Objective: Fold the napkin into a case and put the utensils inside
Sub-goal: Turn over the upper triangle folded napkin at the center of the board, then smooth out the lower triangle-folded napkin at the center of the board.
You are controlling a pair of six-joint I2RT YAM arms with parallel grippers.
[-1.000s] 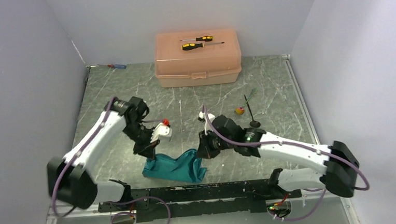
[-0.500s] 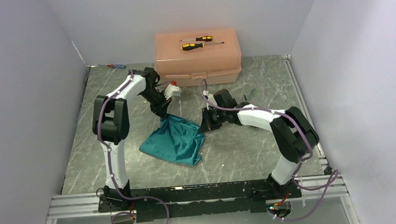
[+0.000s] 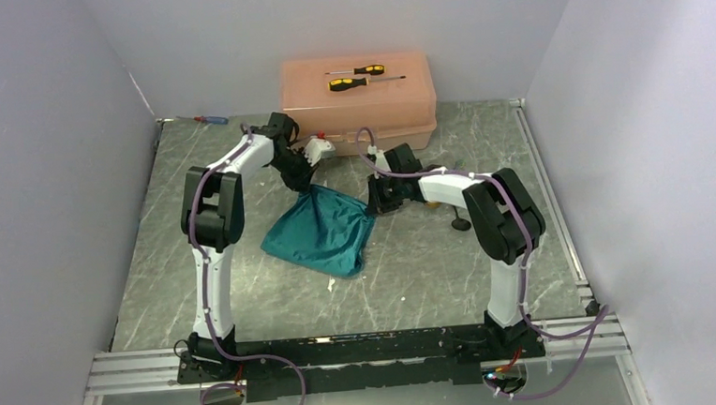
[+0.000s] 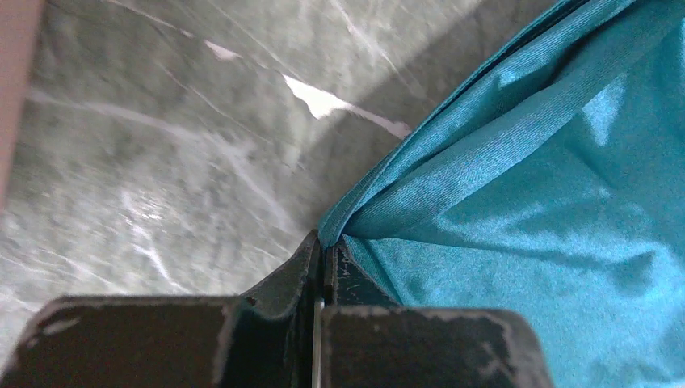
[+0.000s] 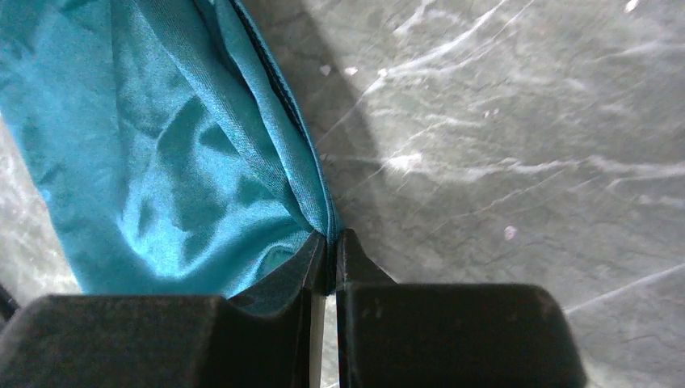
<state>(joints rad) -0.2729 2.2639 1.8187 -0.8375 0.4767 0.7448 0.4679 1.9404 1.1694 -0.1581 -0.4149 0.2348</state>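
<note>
The left gripper (image 4: 323, 246) is pinching one corner of the teal napkin (image 3: 323, 235) between tightly closed jaws, just in front of the peach plastic box (image 3: 358, 109). The right gripper (image 5: 329, 238) is clamping the neighbouring corner likewise, in front of the box's right half. The cloth is trailing from both, away from the box.
</note>
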